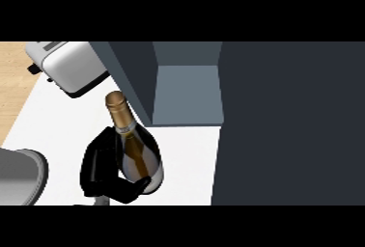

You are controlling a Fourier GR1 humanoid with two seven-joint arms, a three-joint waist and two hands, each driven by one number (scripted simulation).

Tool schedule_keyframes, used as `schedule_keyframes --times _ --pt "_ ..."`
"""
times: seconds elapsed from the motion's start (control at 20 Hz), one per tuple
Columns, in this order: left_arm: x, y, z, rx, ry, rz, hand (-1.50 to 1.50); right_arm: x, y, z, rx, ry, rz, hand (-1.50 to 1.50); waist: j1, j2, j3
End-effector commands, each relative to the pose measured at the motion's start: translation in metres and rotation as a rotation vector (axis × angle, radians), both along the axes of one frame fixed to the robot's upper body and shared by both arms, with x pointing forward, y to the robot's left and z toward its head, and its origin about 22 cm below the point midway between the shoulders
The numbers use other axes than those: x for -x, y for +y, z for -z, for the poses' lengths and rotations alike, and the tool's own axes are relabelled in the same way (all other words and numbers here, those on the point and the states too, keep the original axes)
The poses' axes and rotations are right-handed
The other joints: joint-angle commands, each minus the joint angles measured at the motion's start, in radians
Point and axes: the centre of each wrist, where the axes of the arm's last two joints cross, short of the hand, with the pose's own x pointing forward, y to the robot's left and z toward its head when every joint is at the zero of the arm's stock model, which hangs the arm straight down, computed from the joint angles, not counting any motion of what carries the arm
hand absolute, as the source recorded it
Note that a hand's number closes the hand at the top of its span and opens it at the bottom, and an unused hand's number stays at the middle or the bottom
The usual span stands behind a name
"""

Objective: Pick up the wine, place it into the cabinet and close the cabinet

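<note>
The wine bottle (135,144) has a gold foil neck and a clear glass body. It is held above the white counter (57,125), neck pointing to the far side. My left hand (103,166) is shut round the bottle's body from its left, with the thumb hooked under the base. Just right of the bottle's neck stands the open cabinet (185,91), its grey-blue inside showing. A wide dark panel (292,120), which looks like the cabinet's door, fills the right of the view. My right hand does not show.
A silver toaster (68,65) stands at the far left of the counter, close to the cabinet's left wall. A grey rounded shape (20,176) sits at the lower left edge. Wooden floor (10,72) lies beyond the counter's left edge.
</note>
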Motion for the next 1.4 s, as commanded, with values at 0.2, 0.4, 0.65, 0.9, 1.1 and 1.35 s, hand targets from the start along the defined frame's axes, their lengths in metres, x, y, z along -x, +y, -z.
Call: schedule_keyframes --times 0.2,0.4,0.65,0.9,1.1,1.35 --pt "-0.026 -0.055 -0.059 0.02 0.039 0.001 1.5 0.04 -0.008 -0.025 -0.083 -0.037 -0.063 -1.5 -0.014 0.001 0.0" --pt "-0.036 -0.073 -0.057 0.013 0.073 -0.018 1.5 0.047 -0.016 -0.027 -0.067 -0.049 -0.074 -1.5 -0.024 0.001 0.001" --pt "-0.053 -0.093 -0.063 -0.026 0.128 -0.033 1.5 0.031 0.0 -0.02 -0.081 -0.042 -0.061 -1.5 -0.009 0.004 -0.001" --pt "-0.055 -0.101 -0.045 -0.077 0.131 -0.084 1.5 0.044 -0.015 -0.03 -0.055 -0.057 -0.052 -1.5 -0.015 0.004 -0.001" --pt "-0.067 -0.093 -0.016 -0.116 0.162 -0.09 1.5 0.037 -0.015 -0.029 -0.046 -0.053 -0.082 -1.5 -0.014 0.007 -0.001" --pt "-0.076 -0.108 -0.02 -0.125 0.197 -0.093 1.5 0.043 -0.013 -0.028 -0.072 -0.026 -0.071 -1.5 -0.017 0.005 -0.001"
